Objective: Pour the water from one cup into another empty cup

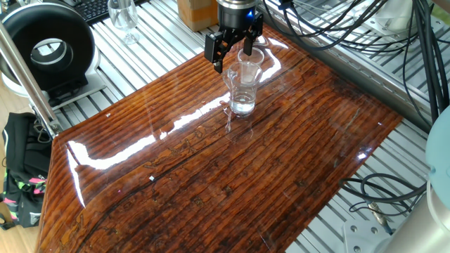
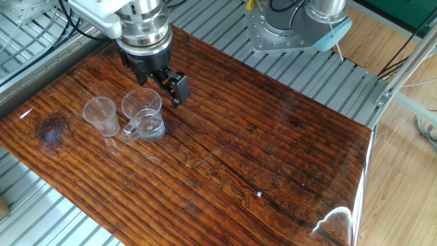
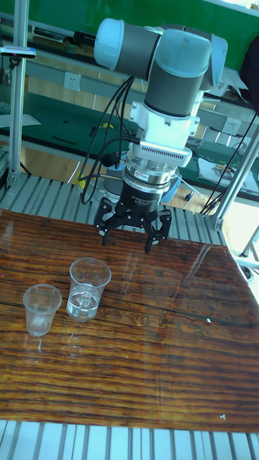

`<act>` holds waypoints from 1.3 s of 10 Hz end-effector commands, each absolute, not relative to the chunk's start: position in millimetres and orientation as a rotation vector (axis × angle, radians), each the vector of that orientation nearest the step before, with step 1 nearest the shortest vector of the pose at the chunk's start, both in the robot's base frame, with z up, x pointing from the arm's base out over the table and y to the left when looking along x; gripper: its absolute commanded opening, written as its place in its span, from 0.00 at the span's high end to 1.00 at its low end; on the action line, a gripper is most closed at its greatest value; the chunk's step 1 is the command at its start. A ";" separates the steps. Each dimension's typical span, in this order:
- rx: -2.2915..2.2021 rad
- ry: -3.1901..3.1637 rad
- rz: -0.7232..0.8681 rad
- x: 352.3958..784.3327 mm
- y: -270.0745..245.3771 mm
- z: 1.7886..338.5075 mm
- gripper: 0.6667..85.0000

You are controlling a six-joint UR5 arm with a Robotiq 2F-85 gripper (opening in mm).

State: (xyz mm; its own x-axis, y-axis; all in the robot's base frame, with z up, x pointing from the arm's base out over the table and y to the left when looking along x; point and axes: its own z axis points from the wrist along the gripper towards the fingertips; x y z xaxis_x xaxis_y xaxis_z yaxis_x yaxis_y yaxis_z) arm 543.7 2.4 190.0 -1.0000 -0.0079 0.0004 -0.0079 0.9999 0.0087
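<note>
Glossy dark wood makes up the table [image 1: 211, 176], which sits on a slatted metal frame with cables trailing around its edges. Near one end of the frame sits a black ring-shaped device [image 1: 48, 49], and a stemmed glass [image 1: 125, 17] stands beyond it, well apart from everything on the wood.

Over the far part of the table, the arm [image 3: 176, 65] points straight down. Its gripper [image 3: 133, 237] hangs with the fingers [image 3: 149, 244] spread apart and nothing between them, touching neither cup. In the tall fixed view it sits above and behind the tumbler [image 3: 88, 287], a little to the right of it.

The tumbler stands upright on the wood, long axis vertical and mouth facing up. Just beside it, on its left in the tall fixed view, stands the cup [image 3: 40, 309], shorter and cloudier, also upright with its rim up and narrow base down. A narrow gap shows between the two, so they do not touch. In one fixed view the cup is mostly hidden behind the tumbler, under the gripper.

The water [image 3: 83, 305] lies in the bottom of the tumbler, a shallow clear layer well below the rim.
</note>
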 end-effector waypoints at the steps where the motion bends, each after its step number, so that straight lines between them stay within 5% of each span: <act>1: 0.012 -3.141 -0.014 543.6 4.6 190.0 0.98; 2: -0.109 -3.088 0.108 530.1 -14.4 190.8 0.98; 13: -0.109 -3.090 0.103 530.6 -11.0 186.8 0.98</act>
